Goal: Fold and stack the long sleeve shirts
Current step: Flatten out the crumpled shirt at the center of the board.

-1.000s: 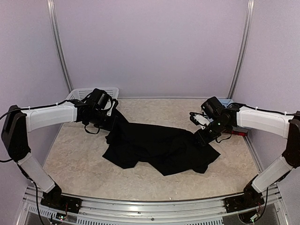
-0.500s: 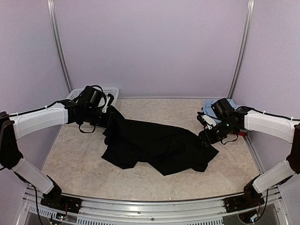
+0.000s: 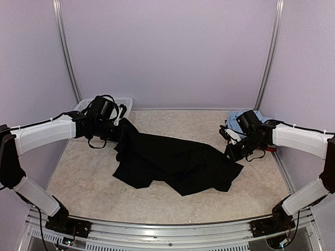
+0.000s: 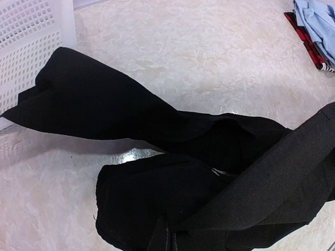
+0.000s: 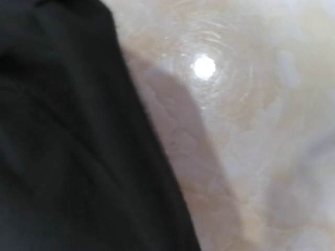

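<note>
White plastic mesh basket (image 3: 116,101) sits in the far-left corner by the back wall, out of the work. Left gripper (image 3: 122,132) is just in front of it, clamped tight on the far-left end of the large plain black long sleeve shirt (image 3: 178,164). The cloth lifts off the table to the jaws there, so I read it as an anchor for pulling the garment flat. Shirt lies mid-table, crumpled, layers doubled over, neither spread nor folded.

Right gripper (image 3: 232,152) is low at the shirt's right edge, probably going for the opposite end. Its wrist view shows only blurred black cloth and table, no fingers, so can't tell how wide it stands or whether it has fabric.

Behind it, far right: light blue shirt (image 3: 236,118) touching a red-and-black shirt (image 4: 304,32), parked away from the fold zone.

Surface: beige marbled tabletop (image 3: 78,178), glossy, lamp glare on it. Room: lilac panel walls (image 3: 167,52), aluminium posts (image 3: 65,52), aluminium rail (image 3: 157,230) along the near edge.
</note>
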`<state>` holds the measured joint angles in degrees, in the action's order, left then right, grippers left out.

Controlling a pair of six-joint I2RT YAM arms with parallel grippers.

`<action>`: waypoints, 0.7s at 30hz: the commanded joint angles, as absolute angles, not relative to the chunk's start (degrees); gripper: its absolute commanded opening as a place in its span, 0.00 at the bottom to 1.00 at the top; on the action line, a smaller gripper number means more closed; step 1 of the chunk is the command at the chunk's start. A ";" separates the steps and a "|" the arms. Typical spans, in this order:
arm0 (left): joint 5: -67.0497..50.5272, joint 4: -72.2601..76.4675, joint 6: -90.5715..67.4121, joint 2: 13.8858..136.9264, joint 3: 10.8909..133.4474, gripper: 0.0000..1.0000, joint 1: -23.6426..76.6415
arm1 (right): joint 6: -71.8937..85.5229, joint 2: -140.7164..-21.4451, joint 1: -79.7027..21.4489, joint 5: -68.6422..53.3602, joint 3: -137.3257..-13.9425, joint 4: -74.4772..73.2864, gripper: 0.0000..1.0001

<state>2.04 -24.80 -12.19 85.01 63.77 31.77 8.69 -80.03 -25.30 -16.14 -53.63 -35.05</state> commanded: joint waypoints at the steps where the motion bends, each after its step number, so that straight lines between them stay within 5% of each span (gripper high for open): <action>1: 2.83 -23.06 -11.78 84.19 62.95 0.00 30.95 | 8.60 -77.86 -24.78 -18.58 -53.09 -34.07 0.00; 11: -2.65 -18.45 -12.27 89.79 62.93 0.11 29.09 | 7.95 -77.25 -24.78 -15.30 -57.11 -36.14 0.00; 21: 4.16 -10.59 -11.55 88.20 59.68 0.57 29.38 | 7.61 -81.04 -23.04 -13.42 -57.20 -34.91 0.00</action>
